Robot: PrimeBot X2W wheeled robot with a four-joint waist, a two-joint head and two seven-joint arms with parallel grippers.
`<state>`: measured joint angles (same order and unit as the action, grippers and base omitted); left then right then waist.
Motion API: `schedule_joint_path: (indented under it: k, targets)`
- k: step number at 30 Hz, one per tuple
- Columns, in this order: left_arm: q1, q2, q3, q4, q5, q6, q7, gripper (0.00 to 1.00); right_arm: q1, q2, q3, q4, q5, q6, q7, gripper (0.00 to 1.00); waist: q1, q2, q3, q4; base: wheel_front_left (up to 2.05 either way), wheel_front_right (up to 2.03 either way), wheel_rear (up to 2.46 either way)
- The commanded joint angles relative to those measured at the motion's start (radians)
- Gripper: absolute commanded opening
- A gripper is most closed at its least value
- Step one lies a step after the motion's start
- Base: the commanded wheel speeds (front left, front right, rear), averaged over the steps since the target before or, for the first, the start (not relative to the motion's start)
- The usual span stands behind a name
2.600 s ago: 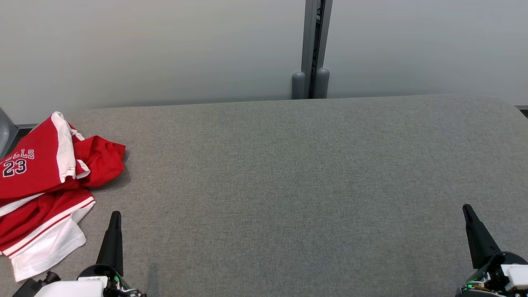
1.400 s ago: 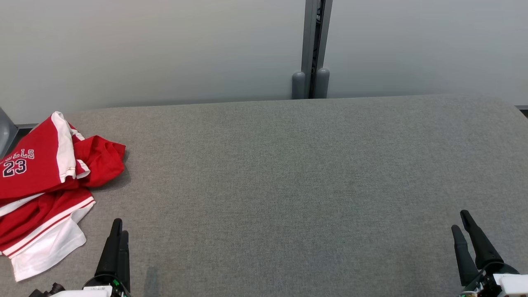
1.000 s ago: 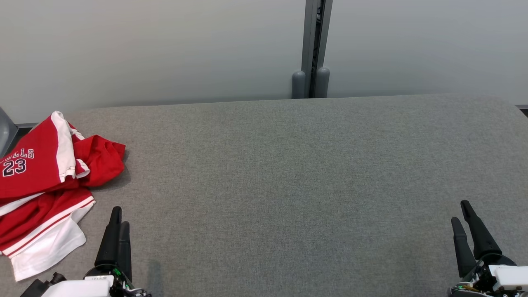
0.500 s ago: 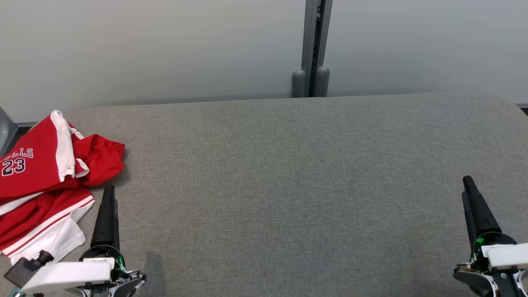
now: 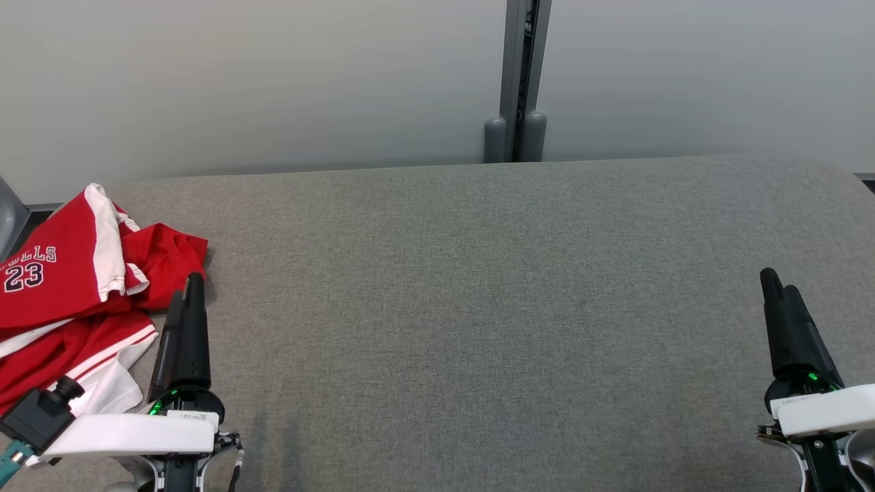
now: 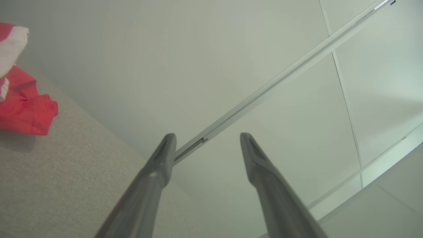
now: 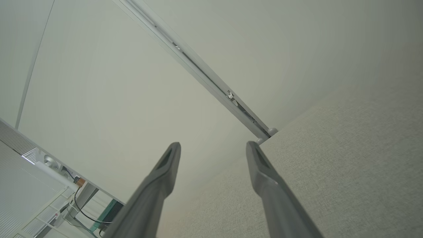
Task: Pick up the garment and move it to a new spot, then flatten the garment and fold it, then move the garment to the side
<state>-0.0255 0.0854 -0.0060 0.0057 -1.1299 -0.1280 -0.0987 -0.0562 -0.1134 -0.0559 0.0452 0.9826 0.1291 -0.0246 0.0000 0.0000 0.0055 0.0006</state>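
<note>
Garment (image 5: 68,301) lies crumpled at the left end of the table (image 5: 478,307); we are at pick-up. Left gripper (image 5: 188,285) and right gripper (image 5: 779,280) stand open, empty. Next, we judge, the left gripper must close on cloth.

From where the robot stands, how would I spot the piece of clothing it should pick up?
Look at the grey fabric-covered table against the pale wall. At its left end lies a crumpled basketball jersey, beside the robot's left hand. It is the one red-and-white thing, printed with the number 23.
</note>
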Motion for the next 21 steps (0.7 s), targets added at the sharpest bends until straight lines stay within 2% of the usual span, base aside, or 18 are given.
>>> schedule_joint_path:
  k: [1, 13, 21]
  targets:
    - [-0.023, 0.012, -0.003, -0.017, 0.035, -0.003, -0.008, 1.0, -0.025, -0.014, 0.002, -0.019, -0.042, 0.002, -0.012, 1.0, 0.0, 0.0, -0.001, 0.0, 0.0, 0.0, 0.0]
    - [-0.013, 0.028, -0.04, -0.001, 0.293, 0.005, -0.039, 1.0, -0.024, -0.027, 0.035, -0.003, -0.302, 0.002, -0.057, 1.0, 0.0, 0.0, -0.007, -0.001, 0.0, 0.0, 0.0]
    - [-0.004, 0.047, -0.068, 0.04, 0.426, 0.015, -0.058, 1.0, -0.027, -0.034, 0.063, 0.033, -0.421, 0.002, -0.085, 1.0, 0.0, 0.0, -0.01, -0.003, 0.0, 0.0, 0.0]
